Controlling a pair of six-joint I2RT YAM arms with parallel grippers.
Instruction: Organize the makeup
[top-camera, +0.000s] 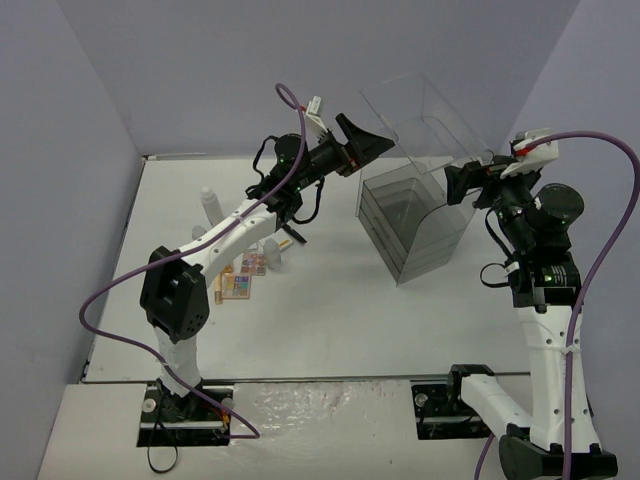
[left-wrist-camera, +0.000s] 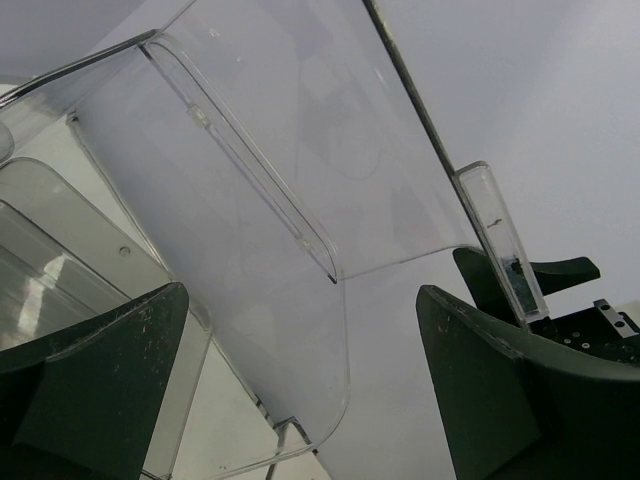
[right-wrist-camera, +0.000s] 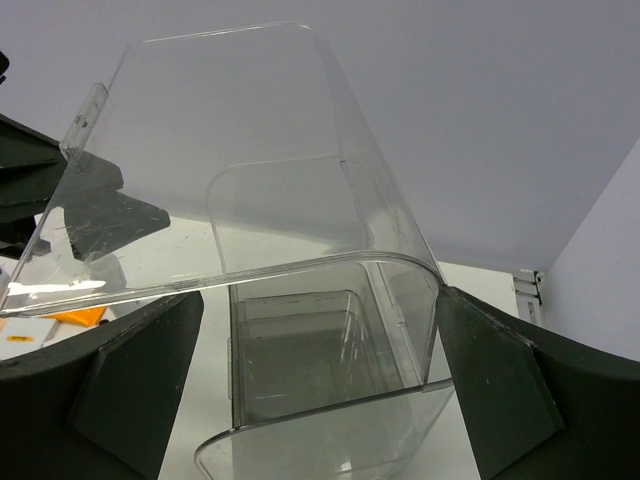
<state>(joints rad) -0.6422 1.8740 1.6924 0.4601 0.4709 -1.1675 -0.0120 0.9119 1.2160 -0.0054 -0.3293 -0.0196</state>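
The makeup lies at the table's left: a white bottle (top-camera: 209, 203), another white bottle (top-camera: 272, 254), the multicolour eyeshadow palette (top-camera: 241, 284) and an orange flat case (top-camera: 291, 238), which also shows in the right wrist view (right-wrist-camera: 76, 317). The other items are hidden or too small to tell. My left gripper (top-camera: 372, 143) is open, raised at the left edge of the clear case's lifted lid (top-camera: 420, 110); the lid's edge (left-wrist-camera: 340, 330) lies just past one fingertip. My right gripper (top-camera: 456, 185) is open at the lid's right side, with the lid's curved corner (right-wrist-camera: 425, 275) between its jaws (right-wrist-camera: 320, 390).
The large clear case with drawers (top-camera: 405, 215) stands at the back right of the white table (top-camera: 330, 320), its top compartment (right-wrist-camera: 310, 350) showing nothing inside. Purple walls close in the back and both sides.
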